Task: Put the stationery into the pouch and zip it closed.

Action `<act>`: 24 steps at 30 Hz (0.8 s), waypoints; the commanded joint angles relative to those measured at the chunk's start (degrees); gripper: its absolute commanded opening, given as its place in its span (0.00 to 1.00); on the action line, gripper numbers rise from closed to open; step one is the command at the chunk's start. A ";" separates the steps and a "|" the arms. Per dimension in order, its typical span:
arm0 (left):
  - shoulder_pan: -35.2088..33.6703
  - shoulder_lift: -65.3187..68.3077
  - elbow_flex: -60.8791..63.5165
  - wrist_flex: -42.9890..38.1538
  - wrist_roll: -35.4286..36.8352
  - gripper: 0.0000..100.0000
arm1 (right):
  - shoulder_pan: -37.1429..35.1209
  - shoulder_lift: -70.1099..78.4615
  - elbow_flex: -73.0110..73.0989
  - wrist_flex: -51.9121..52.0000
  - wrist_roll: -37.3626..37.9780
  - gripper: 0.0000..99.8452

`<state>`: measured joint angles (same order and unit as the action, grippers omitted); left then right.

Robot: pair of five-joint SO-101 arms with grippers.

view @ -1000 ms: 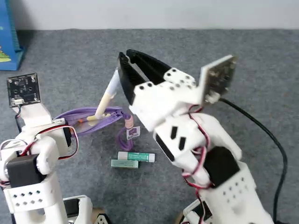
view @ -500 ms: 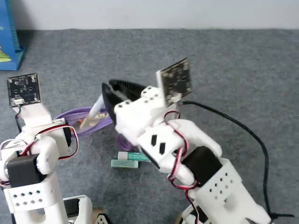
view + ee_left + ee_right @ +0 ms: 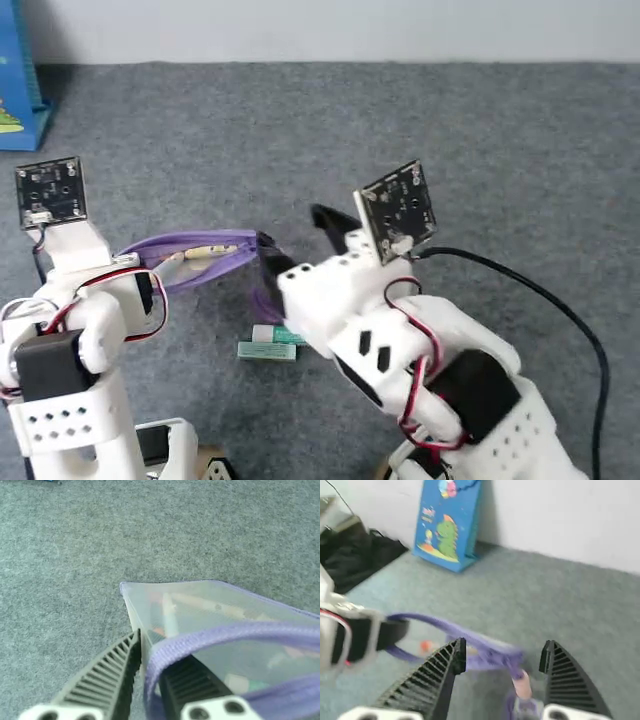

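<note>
Left end effector clamps pouch edge; right end effector (near it) gapes wide.

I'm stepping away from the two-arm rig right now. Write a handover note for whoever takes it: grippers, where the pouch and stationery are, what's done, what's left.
Left gripper: shut on one end of the pouch, at its purple rim, with the mouth open.
Right gripper: open and empty, above the pouch's other end, near the pink zip charm.
Done: a pen-like stick lies inside the pouch.
Left: the white-and-green tube and the green block lie side by side on the table next to the pouch. Both go in, then the zip gets closed.
</note>
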<state>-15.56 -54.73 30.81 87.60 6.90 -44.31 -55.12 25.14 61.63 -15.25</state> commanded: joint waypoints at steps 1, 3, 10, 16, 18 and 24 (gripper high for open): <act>-3.52 0.09 -0.48 -0.53 -0.18 0.01 | 2.86 0.84 0.09 8.57 -0.79 0.24; -5.98 0.09 -0.48 -0.62 -0.26 0.01 | 5.14 3.21 0.62 12.53 -2.73 0.24; -12.04 0.09 -0.48 -0.62 -0.53 0.01 | 8.92 16.66 0.70 19.30 -2.81 0.24; -13.01 0.09 -0.40 -0.35 -2.02 0.01 | 8.75 28.18 6.33 14.11 8.18 0.24; -13.01 0.09 -0.40 -0.26 -2.37 0.01 | 8.75 31.52 9.41 9.98 14.07 0.24; -13.01 0.09 -0.31 -0.53 -2.46 0.01 | 8.66 37.14 16.35 -3.30 24.35 0.25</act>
<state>-28.13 -54.11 30.90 87.60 4.97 -35.96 -18.90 40.97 63.65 5.05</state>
